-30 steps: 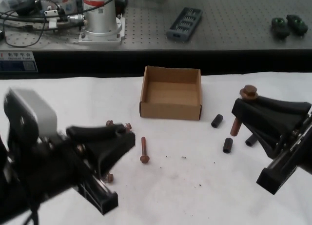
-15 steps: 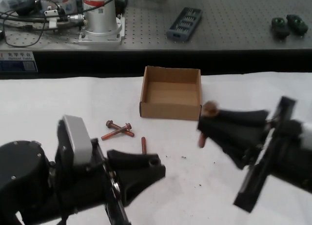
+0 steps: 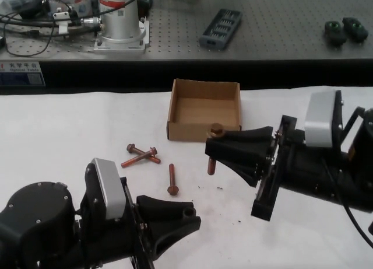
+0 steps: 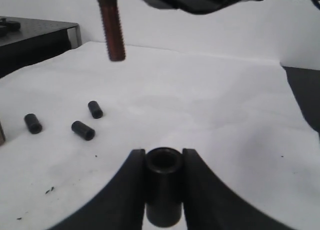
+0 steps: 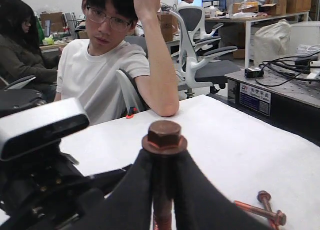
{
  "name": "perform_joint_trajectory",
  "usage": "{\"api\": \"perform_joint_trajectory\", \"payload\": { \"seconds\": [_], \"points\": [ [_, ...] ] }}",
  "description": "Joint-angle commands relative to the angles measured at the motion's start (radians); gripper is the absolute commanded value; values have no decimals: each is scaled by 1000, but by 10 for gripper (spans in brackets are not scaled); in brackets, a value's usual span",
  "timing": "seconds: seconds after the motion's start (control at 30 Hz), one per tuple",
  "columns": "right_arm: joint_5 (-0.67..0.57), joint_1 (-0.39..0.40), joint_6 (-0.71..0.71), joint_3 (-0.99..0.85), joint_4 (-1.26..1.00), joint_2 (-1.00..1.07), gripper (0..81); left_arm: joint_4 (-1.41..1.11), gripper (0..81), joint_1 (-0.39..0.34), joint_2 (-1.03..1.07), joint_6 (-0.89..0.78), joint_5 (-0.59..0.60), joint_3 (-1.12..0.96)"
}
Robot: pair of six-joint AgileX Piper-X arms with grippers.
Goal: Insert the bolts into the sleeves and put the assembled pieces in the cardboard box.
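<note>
My left gripper (image 4: 163, 158) is shut on a black sleeve (image 4: 163, 190), held upright with its bore open upward; in the high view this gripper (image 3: 187, 214) is low at the front of the bench. My right gripper (image 5: 164, 160) is shut on a copper bolt (image 5: 164, 136), head up. In the high view the right gripper (image 3: 213, 147) holds that bolt (image 3: 211, 166) just in front of the cardboard box (image 3: 204, 130). From the left wrist view the bolt's threaded end (image 4: 112, 30) hangs above and beyond the sleeve, apart from it.
Two crossed bolts (image 3: 140, 156) lie on the white cloth left of the box, and a single bolt in front of its left corner. Three loose black sleeves (image 4: 83, 130) rest on the cloth beyond my left gripper. A dark perforated bench with equipment (image 3: 119, 21) stands behind.
My right arm has swung left with the bolt, from the right edge to in front of the box. My left arm has shifted right and lower, sleeve still held.
</note>
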Motion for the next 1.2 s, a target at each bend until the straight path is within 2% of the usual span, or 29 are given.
{"api": "perform_joint_trajectory", "payload": {
  "seconds": [0.0, 0.53, 1.07, 1.17],
  "points": [
    [-76, -7, 26, -22, -28, 1, 71, -77, 6, 2, 38, 5, -16, -12],
    [-237, -7, 19, -21, -24, 72, 71, -254, 6, 2, 68, -135, 61, -13],
    [-283, -7, 52, -27, -76, 73, 71, -251, 6, 2, 68, -164, 61, -17],
    [-285, -7, 59, -27, -83, 73, 71, -226, 6, 2, 68, -175, 123, -33]
  ]
}}
